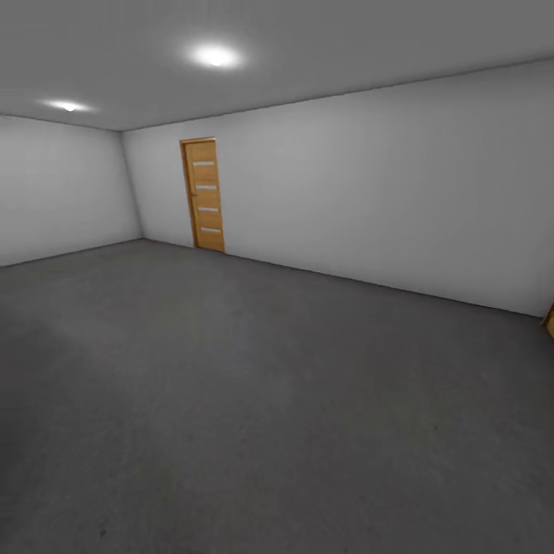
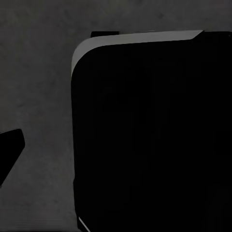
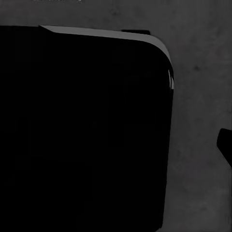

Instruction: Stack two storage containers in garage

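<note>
The head view covers the garage: grey floor (image 1: 254,415) across the lower frame, wooden door (image 1: 204,195) upper left. No container appears. Finger state cannot be told. The bins are probably light and rigid; grip by opposite rims.

grey garage, one wooden door

the floor (image 1: 254,415) is dark grey and mottled; walls (image 1: 385,185) plain white-grey; the door (image 1: 204,195) at upper left is orange-brown wood with four pale horizontal slits.
</note>
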You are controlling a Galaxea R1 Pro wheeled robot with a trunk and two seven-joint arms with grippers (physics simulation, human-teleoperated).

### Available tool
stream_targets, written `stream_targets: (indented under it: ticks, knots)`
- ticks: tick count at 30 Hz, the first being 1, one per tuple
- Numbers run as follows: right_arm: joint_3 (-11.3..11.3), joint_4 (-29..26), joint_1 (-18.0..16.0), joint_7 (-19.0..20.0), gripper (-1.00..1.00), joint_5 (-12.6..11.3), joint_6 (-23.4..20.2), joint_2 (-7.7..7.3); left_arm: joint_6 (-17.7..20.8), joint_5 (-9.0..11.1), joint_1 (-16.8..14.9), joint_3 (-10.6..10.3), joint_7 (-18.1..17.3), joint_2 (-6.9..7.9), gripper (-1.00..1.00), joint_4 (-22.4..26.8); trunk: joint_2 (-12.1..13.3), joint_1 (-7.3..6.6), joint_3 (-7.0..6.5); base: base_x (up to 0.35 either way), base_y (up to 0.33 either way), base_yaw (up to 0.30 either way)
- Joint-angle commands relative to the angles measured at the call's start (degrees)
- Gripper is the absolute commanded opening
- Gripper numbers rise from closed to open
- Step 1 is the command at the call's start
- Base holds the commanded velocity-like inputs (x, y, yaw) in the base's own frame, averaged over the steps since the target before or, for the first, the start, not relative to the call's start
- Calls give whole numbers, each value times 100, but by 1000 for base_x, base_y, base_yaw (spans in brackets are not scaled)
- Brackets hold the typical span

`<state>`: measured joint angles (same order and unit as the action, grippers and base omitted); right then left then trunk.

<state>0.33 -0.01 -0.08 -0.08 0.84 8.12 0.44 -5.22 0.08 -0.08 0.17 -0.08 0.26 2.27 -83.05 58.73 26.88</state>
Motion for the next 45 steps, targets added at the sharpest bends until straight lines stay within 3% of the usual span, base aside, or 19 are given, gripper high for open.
stream_targets:
  ticks: [1,34,41,45]
  knots:
    - [2,1,-1,-1,100,9,16,0,-13,1,-1,1,-1,0,100,2,-3,0,5,0,0,272]
    - [14,1,-1,-1,100,12,19,0,-8,-8,-1,11,-23,-46,100,-13,-3,0,5,0,0,272]
    - [11,1,-1,-1,100,10,14,0,-6,54,-1,42,-7,-32,100,-6,-3,0,5,0,0,272]
    - [6,1,-1,-1,100,-17,13,-6,22,315,-1,34,10,-35,100,2,-3,0,5,95,0,162]
